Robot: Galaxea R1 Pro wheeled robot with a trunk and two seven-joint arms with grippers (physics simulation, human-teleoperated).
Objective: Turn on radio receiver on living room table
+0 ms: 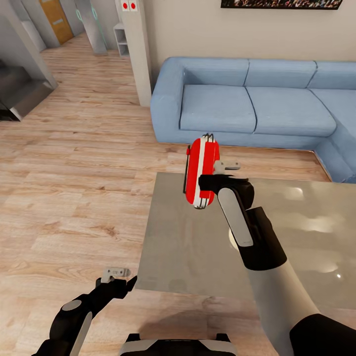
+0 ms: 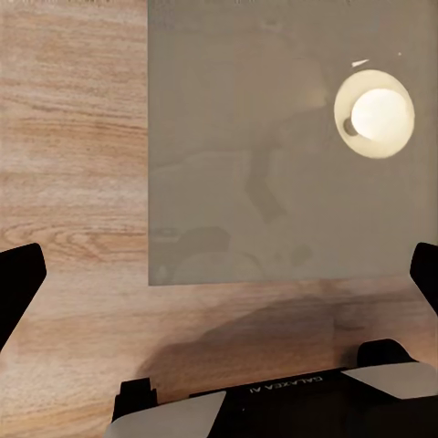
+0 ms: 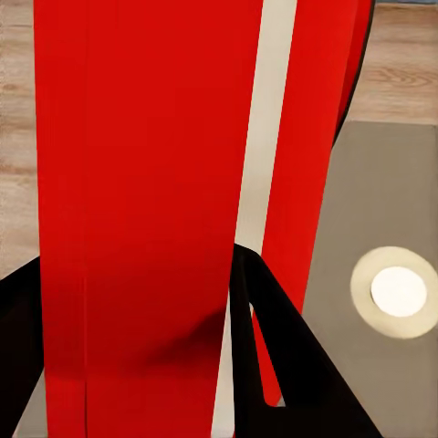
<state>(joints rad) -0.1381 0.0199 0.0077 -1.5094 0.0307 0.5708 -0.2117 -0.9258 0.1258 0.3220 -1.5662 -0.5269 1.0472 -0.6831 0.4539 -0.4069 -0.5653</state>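
Radio receiver (image 1: 201,172) held upright above the far-left part of the desk (image 1: 188,247), right fingers (image 3: 274,365) clamped on its red body; white stripe along its edge. No legible writing on it. Left gripper (image 1: 117,278) low beside the desk's front-left corner, fingers (image 2: 18,283) spread apart, holding nothing. "GALAXEA" reads mirrored on the robot's base (image 2: 292,388). Open plank floor (image 1: 74,173) left; blue sofa (image 1: 247,99) beyond the far edge.

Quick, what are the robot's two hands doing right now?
Left gripper: open, holding nothing.
Right gripper: closed on the radio receiver, lifted above the table.
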